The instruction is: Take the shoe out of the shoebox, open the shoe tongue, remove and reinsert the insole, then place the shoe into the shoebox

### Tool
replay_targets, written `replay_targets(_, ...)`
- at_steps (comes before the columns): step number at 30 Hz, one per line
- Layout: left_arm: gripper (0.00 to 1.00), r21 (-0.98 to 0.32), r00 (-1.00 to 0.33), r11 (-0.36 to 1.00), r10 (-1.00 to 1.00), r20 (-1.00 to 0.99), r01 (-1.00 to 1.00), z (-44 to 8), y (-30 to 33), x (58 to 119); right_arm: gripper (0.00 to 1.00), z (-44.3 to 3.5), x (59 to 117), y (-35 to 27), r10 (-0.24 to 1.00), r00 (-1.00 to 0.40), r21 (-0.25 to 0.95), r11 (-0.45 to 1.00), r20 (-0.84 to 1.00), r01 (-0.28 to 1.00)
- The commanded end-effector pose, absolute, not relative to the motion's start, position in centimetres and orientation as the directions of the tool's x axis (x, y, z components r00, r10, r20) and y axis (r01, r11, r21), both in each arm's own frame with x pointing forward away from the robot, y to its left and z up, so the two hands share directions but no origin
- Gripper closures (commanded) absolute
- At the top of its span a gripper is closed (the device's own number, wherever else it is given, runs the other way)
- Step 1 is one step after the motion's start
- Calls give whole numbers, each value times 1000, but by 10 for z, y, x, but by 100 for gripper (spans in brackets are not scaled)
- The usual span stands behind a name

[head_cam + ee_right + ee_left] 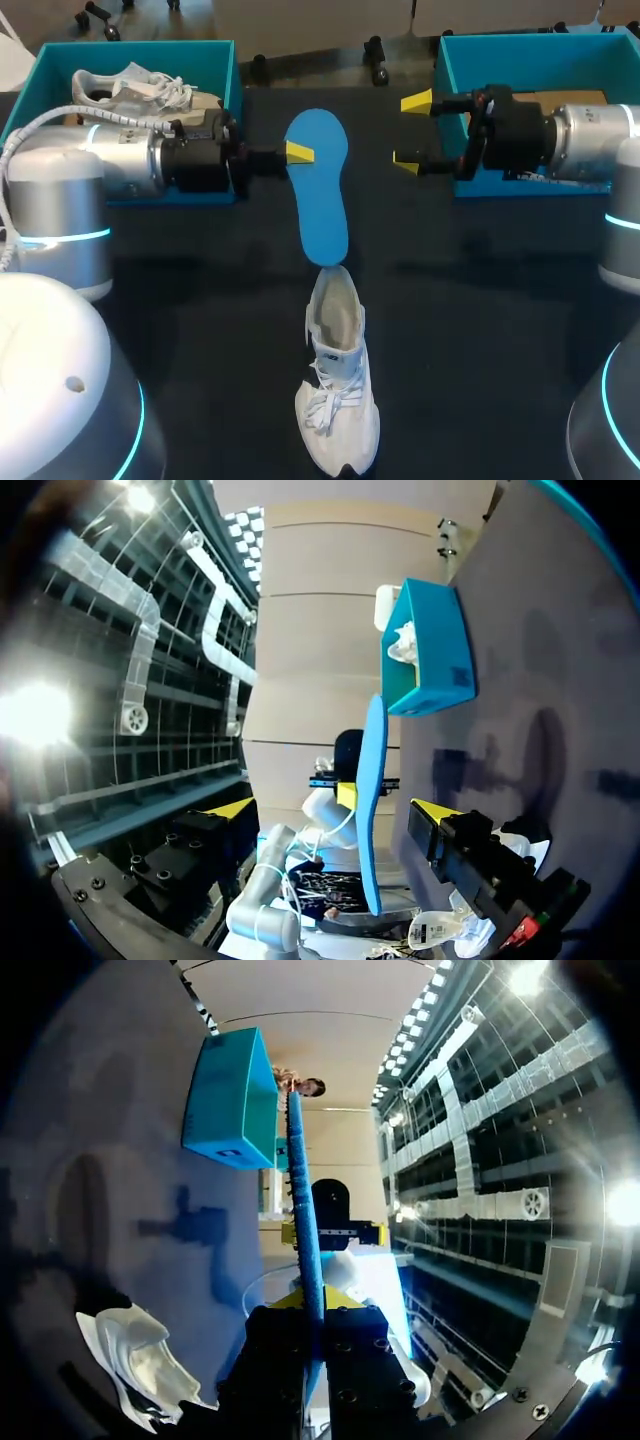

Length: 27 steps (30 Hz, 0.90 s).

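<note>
Holding the insole: the left gripper (299, 153) is clamped on the blue insole (322, 185), pinching its flat faces near the wider end. In the left wrist view the insole runs edge-on straight out from between the fingers.
Insole's place: raised off the table, straight beyond the heel of the white shoe (338, 400). Its narrower end is well above the shoe, not touching the rim of its opening.
Long axis: insole and shoe lie almost in one line, and the shoe's toe points away from the insole.
Right gripper (412, 132): fingers spread wide with nothing between them, beyond the shoe and to the right of the insole, apart from it.
Nearer arm: the left, which already has the insole. The right looks too far away to steady the shoe.
Step, as I judge: the insole is out of the shoe, and reinserting it means sliding it down that shared line into the opening.
Risk: held far from the shoe's end, the thin insole may buckle at the rim.
Shoeboxes: the teal left shoebox (40, 75), beyond the shoe, holds another shoe; the right shoebox (452, 70) is also beyond the shoe.
</note>
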State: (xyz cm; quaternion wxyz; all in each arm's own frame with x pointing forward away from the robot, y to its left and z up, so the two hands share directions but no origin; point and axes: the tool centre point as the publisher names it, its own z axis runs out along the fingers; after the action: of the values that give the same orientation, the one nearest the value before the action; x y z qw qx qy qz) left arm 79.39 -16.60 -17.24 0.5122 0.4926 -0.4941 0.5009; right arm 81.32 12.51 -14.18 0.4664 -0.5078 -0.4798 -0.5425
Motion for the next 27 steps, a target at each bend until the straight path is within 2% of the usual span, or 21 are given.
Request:
replay_targets(1, 100, 12, 13, 17, 29, 1000, -1000, -178, -172, 801, 0, -140, 811, 126, 30, -25, 28, -95, 999, 995)
replay_targets(9, 100, 12, 13, 17, 29, 1000, -1000, -178, -172, 801, 0, -127, 803, 130, 217, 35, -17, -82, 976, 996)
replay_targets(14, 100, 12, 13, 17, 29, 1000, -1000, -178, -172, 801, 0, -111, 797, 136, 377, 97, -67, -92, 921, 994)
replay_targets(22, 100, 12, 13, 17, 29, 1000, -1000, -178, -172, 801, 0, -83, 792, 145, 608, 215, -172, -130, 764, 977)
replay_targets(27, 100, 12, 13, 17, 29, 1000, -1000, -178, -172, 801, 0, -74, 791, 155, 685, 288, -248, -159, 670, 956)
